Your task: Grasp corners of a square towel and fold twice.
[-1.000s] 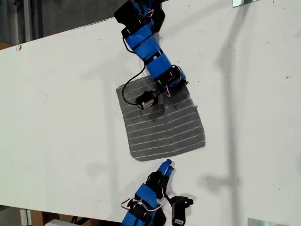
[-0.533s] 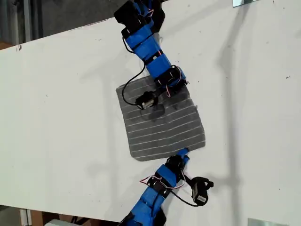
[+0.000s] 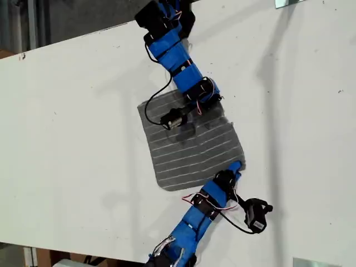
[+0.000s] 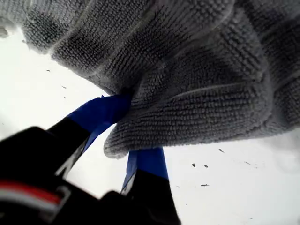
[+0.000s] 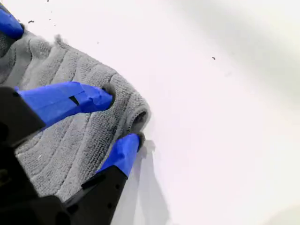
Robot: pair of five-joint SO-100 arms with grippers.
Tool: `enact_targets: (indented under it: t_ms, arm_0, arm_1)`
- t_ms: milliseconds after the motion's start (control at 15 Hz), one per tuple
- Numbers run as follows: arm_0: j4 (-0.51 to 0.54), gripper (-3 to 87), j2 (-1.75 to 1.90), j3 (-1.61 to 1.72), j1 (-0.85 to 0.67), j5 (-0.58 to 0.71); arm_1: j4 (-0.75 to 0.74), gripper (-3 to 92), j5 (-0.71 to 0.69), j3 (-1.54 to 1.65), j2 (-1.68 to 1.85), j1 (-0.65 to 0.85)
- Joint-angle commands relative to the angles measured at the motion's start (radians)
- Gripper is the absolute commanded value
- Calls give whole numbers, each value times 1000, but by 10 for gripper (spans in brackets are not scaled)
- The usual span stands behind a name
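The towel (image 3: 192,147), dark grey with thin white stripes, lies mostly flat on the white table (image 3: 78,122) in the middle of the exterior view. My first gripper (image 3: 215,101) reaches in from the top of that view and sits at the towel's far right corner. Its wrist view shows the first gripper (image 4: 131,129) shut on a bunched fold of towel (image 4: 187,93). My second gripper (image 3: 236,166) comes from the bottom edge to the near right corner. It stands open (image 5: 123,118) astride that corner (image 5: 136,105), one finger on the cloth, one beside its edge.
The table's far edge runs diagonally across the exterior view's upper left, with dark floor beyond. A black camera module (image 3: 257,214) on a cable hangs off the second arm. Small metal pieces (image 3: 289,3) sit at the exterior view's top right and bottom right edges.
The second arm swung toward the exterior view's right and forward, from just below the towel's near edge to its near right corner. The first arm stayed put.
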Motion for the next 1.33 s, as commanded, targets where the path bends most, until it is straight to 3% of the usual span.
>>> enact_targets:
  t_ms: [0, 67, 133, 200, 267, 333, 467, 533, 733, 867, 1000, 1067, 1133, 1200, 1267]
  arm_0:
    - [-41, 181, 5, -64, 26, 14]
    - [-133, 200, 20, 6, 48, -14]
    - [-319, 200, 51, 149, 63, -58]
    - [-621, 193, 75, 347, 77, -123]
    - [-795, 192, 63, 448, 89, -175]
    - [-787, 206, 46, 437, 92, -183]
    - [-652, 221, 103, 417, 77, -187]
    - [-660, 219, 132, 449, 69, -186]
    - [-876, 165, 143, 594, 58, -219]
    - [-894, 131, 164, 640, 43, -235]
    - [-885, 24, 233, 733, 20, -279]
    - [-769, -3, 295, 752, 11, -298]
    - [-534, -3, 371, 710, 2, -293]
    - [-221, -3, 428, 615, -9, -287]
    - [-101, -3, 471, 584, -20, -273]
  arm_1:
    - [5, -2, -12, -67, 8, -5]
    - [8, -2, -12, -78, 8, -11]
    - [12, -2, -12, -87, 8, -17]
    - [17, -2, -12, -95, 8, -20]
    - [17, -2, -14, -98, 6, -21]
    - [18, -2, -15, -104, 2, -21]
    - [31, -2, -23, -126, -3, -18]
    - [38, -2, -26, -143, -5, -18]
    - [72, -2, -28, -209, -15, -35]
    - [92, -2, -28, -239, -17, -48]
    - [92, -2, -28, -245, -21, -54]
    - [87, -2, -28, -245, -21, -55]
    - [87, -2, -28, -245, -25, -55]
    - [84, -2, -28, -245, -26, -57]
    - [81, -2, -32, -245, -26, -55]
